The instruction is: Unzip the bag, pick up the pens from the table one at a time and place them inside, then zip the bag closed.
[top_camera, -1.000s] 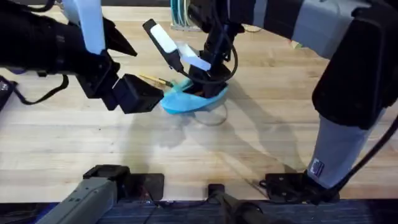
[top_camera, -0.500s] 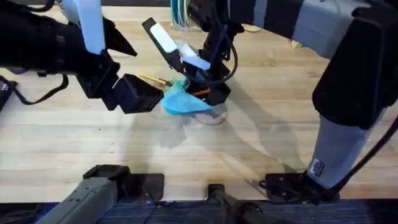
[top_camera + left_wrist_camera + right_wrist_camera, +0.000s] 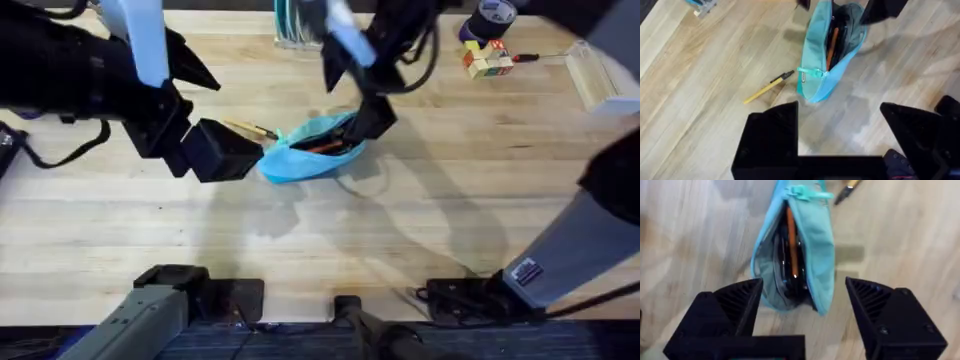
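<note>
Orange pen (image 3: 790, 235) inside bag (image 3: 812, 240) — unzipped, right hand (image 3: 802, 310) spread

Overhead looks down and forward from above the arm bases, taking in the whole table (image 3: 420, 220). Both wrist cameras look down close, sharing the open bag (image 3: 312, 152).

The left claw (image 3: 840, 137) is held high with its fingers spread wide; the right claw (image 3: 805, 312) is likewise spread, raised above the surface (image 3: 420, 210).
</note>
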Robot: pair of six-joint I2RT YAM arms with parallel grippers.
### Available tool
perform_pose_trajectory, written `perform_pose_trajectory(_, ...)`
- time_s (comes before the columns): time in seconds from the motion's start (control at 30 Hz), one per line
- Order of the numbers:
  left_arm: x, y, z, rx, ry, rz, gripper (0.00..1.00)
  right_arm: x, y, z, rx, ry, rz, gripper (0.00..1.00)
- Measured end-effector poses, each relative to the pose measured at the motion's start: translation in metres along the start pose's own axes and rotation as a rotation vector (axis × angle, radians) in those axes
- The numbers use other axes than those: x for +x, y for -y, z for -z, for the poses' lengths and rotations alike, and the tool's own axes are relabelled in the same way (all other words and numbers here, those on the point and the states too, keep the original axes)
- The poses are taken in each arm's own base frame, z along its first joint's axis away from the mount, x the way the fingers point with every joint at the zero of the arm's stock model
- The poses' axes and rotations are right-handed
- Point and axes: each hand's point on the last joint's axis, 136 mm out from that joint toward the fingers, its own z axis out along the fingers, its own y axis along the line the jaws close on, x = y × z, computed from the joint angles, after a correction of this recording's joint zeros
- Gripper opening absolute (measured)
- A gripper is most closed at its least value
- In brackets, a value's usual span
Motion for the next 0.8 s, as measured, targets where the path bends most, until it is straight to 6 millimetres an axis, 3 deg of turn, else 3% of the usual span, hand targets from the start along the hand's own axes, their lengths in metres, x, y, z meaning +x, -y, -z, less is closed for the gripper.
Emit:
perform_pose_trajectory(0.2, -0.005, -0.021, 0.001, -0.097, 0.009, 0.096, 0.993, 0.001, 0.005, 0.030, 0.053, 0.096, -0.108, 0.996)
perform_pose_trajectory(0.4, 0.003, -0.060, 0.003, -0.288, -0.013, 0.432, 0.993, -0.005, 0.004, 0.042, 0.069, 0.148, -0.137, 0.996)
perform_pose_trajectory(0.6, 0.014, -0.075, -0.014, -0.318, -0.049, 0.785, 0.993, -0.010, 0.001, 0.050, 0.080, 0.167, -0.163, 0.996)
perform_pose_trajectory(0.8, 0.026, -0.082, -0.037, -0.306, -0.114, 0.991, 0.993, -0.014, -0.002, 0.057, 0.091, 0.179, -0.184, 0.995)
